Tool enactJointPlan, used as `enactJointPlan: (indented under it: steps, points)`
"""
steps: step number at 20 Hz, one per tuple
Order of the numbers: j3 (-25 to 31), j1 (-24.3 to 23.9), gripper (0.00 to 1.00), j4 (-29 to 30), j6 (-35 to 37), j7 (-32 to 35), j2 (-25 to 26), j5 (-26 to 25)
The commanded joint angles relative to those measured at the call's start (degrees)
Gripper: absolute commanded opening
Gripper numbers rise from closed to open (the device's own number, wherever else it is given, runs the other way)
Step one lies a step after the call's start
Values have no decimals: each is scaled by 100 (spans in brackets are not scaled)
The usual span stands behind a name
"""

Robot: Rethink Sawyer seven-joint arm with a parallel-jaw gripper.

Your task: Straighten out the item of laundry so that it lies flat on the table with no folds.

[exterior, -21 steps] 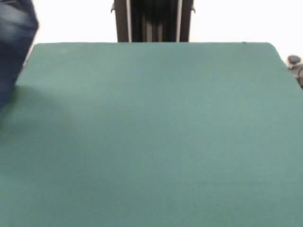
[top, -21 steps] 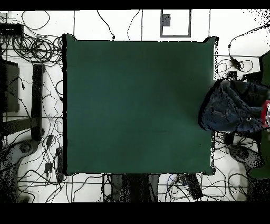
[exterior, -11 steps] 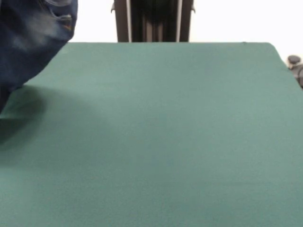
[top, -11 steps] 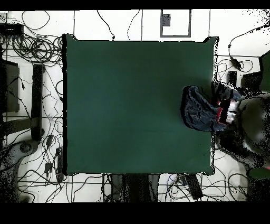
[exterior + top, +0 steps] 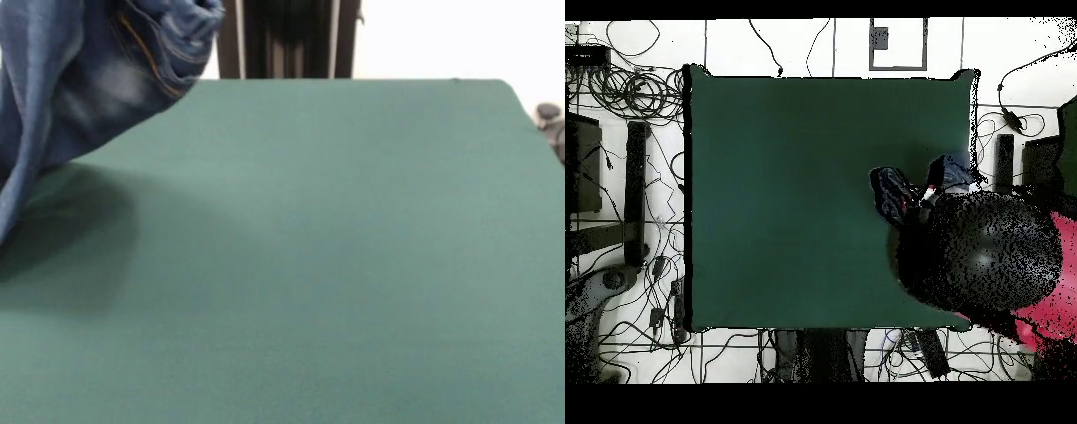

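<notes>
The item of laundry [image 5: 88, 79], blue denim jeans with orange stitching and a faded patch, hangs bunched in the air over the table's [image 5: 335, 247] left part and casts a shadow on the green cloth. From overhead, the jeans [image 5: 893, 190] are a small crumpled bundle above the right part of the table [image 5: 785, 200], held by a person [image 5: 985, 255] who leans in from the right. The person's hands are hidden. The robot's gripper shows only in the overhead view.
The person's head and red sleeve [image 5: 1055, 300] cover the table's right edge and its lower right corner. Cables [image 5: 625, 90] lie tangled on the floor around the table. A small black object [image 5: 549, 115] sits past the right far corner.
The jeans have come from beyond the table's edge to over its surface, further in at each frame. The person has leaned in over the table with them.
</notes>
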Motion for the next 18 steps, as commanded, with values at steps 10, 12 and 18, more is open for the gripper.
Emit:
enactJointPlan:
  steps: [10,12,18]
  points:
    - [-140,952,0,1616,-908,2616,212,803]
    - [-142,1070,0,1669,-954,2795,227,883]
    - [-130,1417,0,1738,-989,3186,255,1098]
